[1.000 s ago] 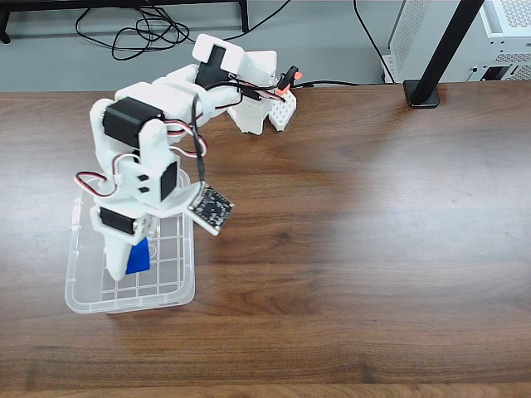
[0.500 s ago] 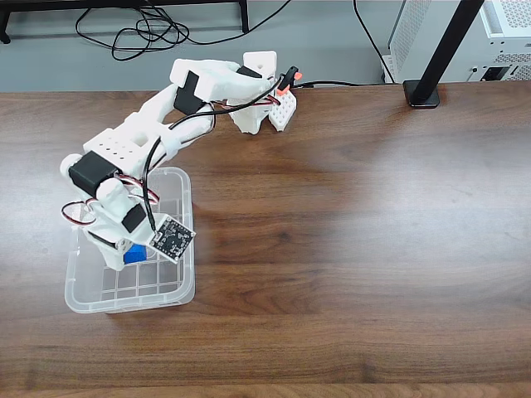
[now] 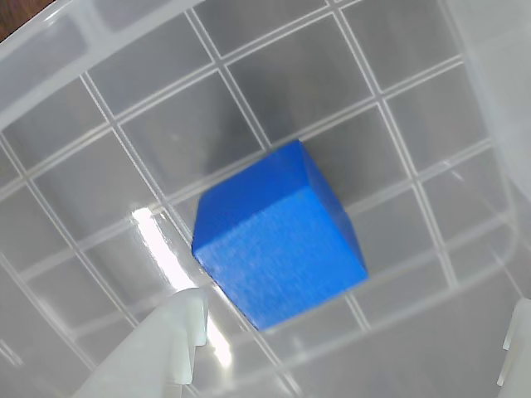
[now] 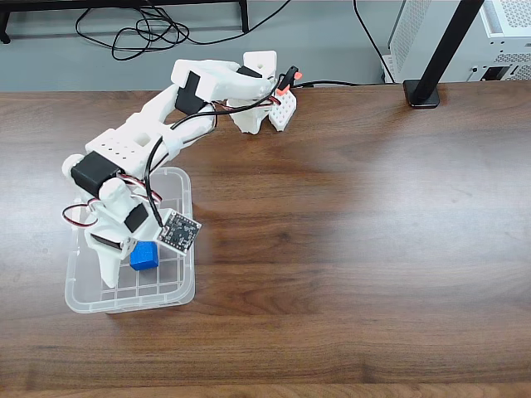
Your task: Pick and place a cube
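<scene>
One cube mid-bin, claw apart.

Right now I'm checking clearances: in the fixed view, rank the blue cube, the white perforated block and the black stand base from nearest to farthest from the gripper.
From the gripper, over the clear bin:
1. The blue cube, in the bin right beside the fingers.
2. The white perforated block, up by the arm's base.
3. The black stand base, far right at the table's back edge.
</scene>
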Controlling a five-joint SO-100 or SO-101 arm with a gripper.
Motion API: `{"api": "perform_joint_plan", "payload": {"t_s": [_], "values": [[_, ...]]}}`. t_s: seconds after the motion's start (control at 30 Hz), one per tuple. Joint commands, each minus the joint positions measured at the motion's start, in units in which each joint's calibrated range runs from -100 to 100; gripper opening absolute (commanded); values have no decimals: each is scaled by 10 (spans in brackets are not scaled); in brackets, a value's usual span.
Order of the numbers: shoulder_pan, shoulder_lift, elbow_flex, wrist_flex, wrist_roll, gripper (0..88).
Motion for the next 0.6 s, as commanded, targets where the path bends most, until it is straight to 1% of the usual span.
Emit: {"api": "perform_joint_plan", "payload": {"t_s": [0.0,0.1,0.2,0.43,0.57], "values": [[-14,-146,-6,10,12,366],[-35,-213,20,10,12,366],[-68,-290,100,10,11,366],[-188,-519,416,9,6,366],[-260,-659,622,-25,-17,366]]}}
